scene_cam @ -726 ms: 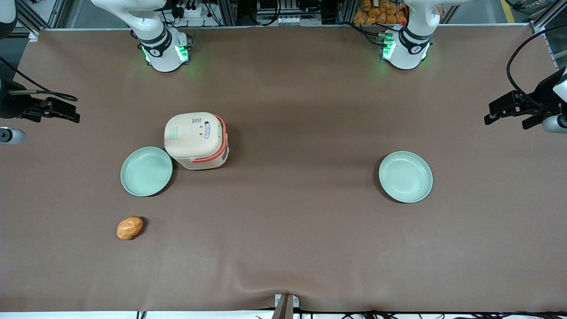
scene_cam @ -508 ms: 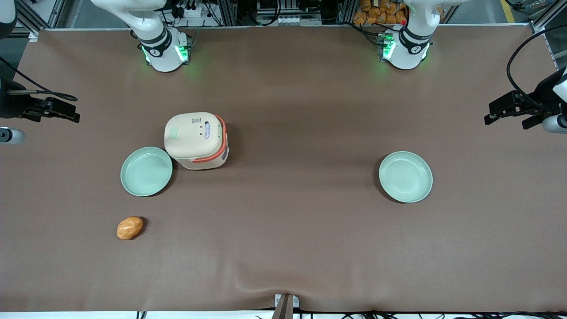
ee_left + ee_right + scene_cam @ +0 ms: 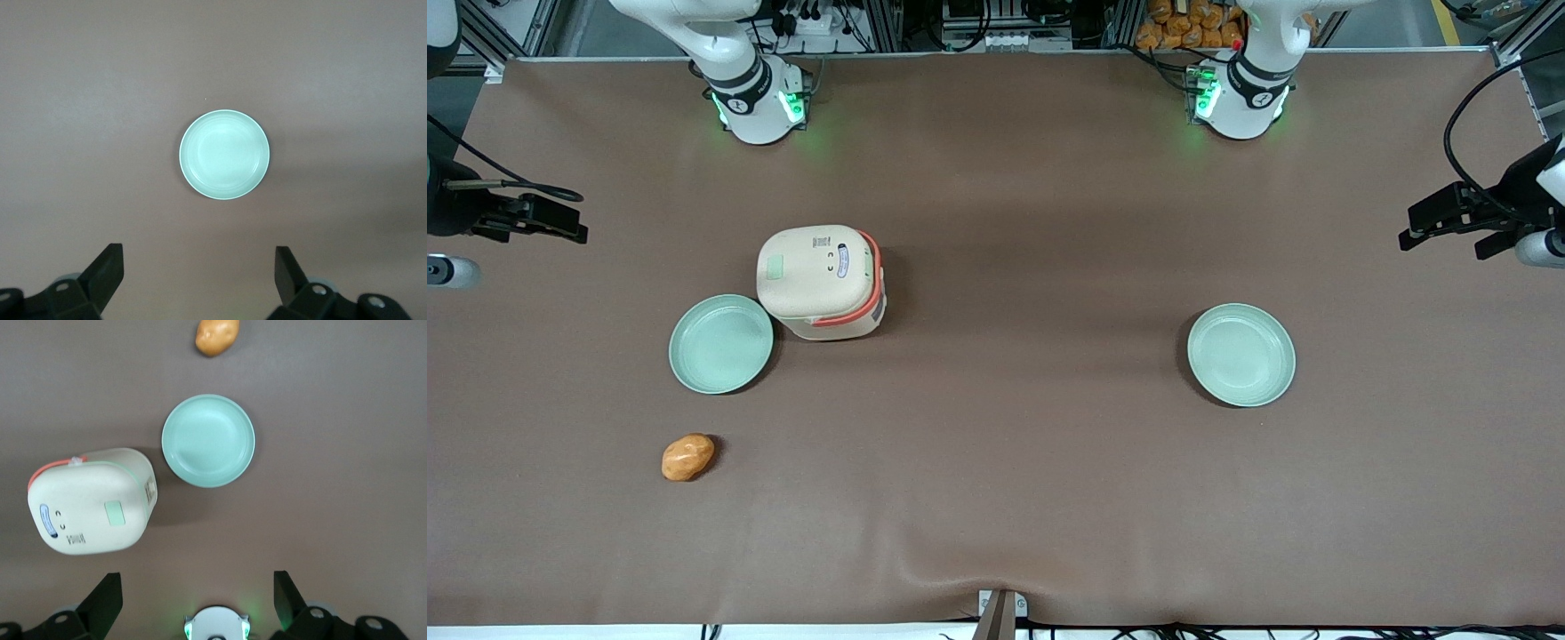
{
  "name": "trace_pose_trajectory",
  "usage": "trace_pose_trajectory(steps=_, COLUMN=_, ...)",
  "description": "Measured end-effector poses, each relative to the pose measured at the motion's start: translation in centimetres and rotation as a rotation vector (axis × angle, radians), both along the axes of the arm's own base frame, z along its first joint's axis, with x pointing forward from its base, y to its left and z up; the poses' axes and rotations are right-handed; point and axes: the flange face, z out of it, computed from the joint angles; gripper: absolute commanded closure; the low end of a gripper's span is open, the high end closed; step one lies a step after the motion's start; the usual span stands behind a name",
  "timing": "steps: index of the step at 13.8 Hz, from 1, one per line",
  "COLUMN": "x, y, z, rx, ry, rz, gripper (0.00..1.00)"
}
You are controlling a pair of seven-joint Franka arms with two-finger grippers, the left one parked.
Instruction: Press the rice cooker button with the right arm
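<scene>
The cream rounded-square rice cooker [image 3: 821,281] stands on the brown desk [image 3: 1032,480], close beside a pale-green round plate [image 3: 721,344]; its small pale-green button [image 3: 115,514] likely needs light vertical pressure from the distant, wide-open black claw [image 3: 197,600].

Working right arm [image 3: 445,222]: slim black gripper [image 3: 574,233] at the front view's 9 o'clock edge, arm body cut off there. Right wrist view: only the two black finger [image 3: 103,600] tips enter frame, wide apart. Small cream rounded-square rice cooker [image 3: 821,280]: lid print too small to read; its base hidden beneath the lid.
</scene>
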Motion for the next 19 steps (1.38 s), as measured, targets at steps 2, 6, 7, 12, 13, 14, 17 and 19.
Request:
trace_pose_trajectory(steps=2, x=-0.1, y=0.9, z=-0.2, rx=-0.006, ry=0.010, rz=-0.010, gripper=0.00)
trace_pose_trajectory(steps=6, x=0.4, y=3.5, z=-0.4, rx=-0.008, ry=-0.013, rz=0.016, gripper=0.00)
trace_pose_trajectory(steps=7, x=0.8, y=4.5, z=-0.3, rx=-0.004, ry=-0.047, rz=0.031, gripper=0.00)
trace_pose_trajectory(steps=12, x=1.6, y=8.8, z=-3.4, rx=-0.004, ry=-0.043, rz=0.087, gripper=0.00)
trace_pose_trajectory(steps=13, x=1.7, y=9.1, z=-4.7, rx=-0.010, ry=-0.026, rz=0.073, gripper=0.00)
trace_pose_trajectory(steps=14, x=1.7, y=9.4, z=-6.3, rx=-0.012, ry=0.004, rz=0.046, gripper=0.00)
trace_pose_trajectory(steps=17, x=1.3, y=10.8, z=-10.7, rx=0.089, ry=0.114, rz=-0.017, gripper=0.00)
trace_pose_trajectory(steps=19, x=1.4, y=11.5, z=-12.0, rx=0.125, ry=0.129, rz=-0.024, gripper=0.00)
